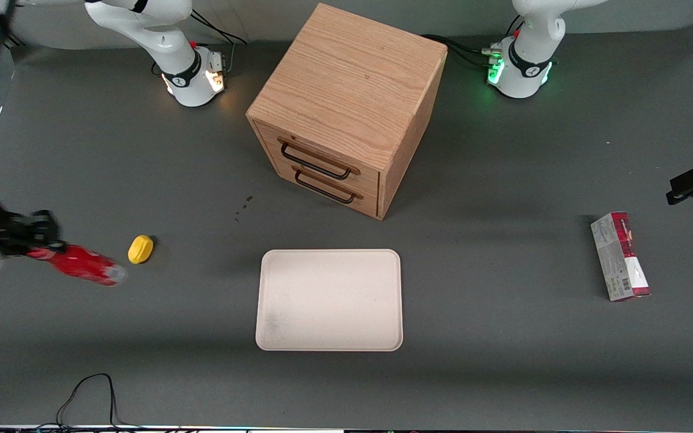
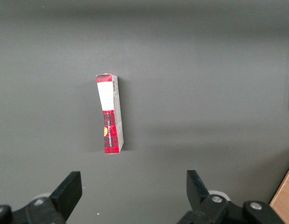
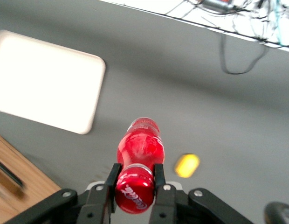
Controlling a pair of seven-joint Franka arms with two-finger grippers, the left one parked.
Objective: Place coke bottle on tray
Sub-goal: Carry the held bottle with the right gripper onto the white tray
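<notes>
— Nearest the front camera, what is lying there?

— Black cable (image 1: 85,397) is looping along the lower left edge of the frame, and just above it the tray (image 1: 329,299) is sitting flat on the grey table (image 1: 503,361), low in the centre of the frame.

— Where is the coke bottle?

— At the far left of the frame, the coke bottle (image 1: 82,264) is hanging tilted above the table, cap end in the gripper (image 1: 36,237). The fingers (image 3: 158,179) are clamping it by the neck, just below the red cap (the wrist camera is showing this plainly).

— Anything beside it?

— A small yellow object (image 1: 140,249) is lying on the table just beside the bottle's base end. The wooden drawer cabinet (image 1: 346,108) is standing in the upper centre, and a red-and-grey carton box (image 1: 620,256) is lying at the right of the frame.
</notes>
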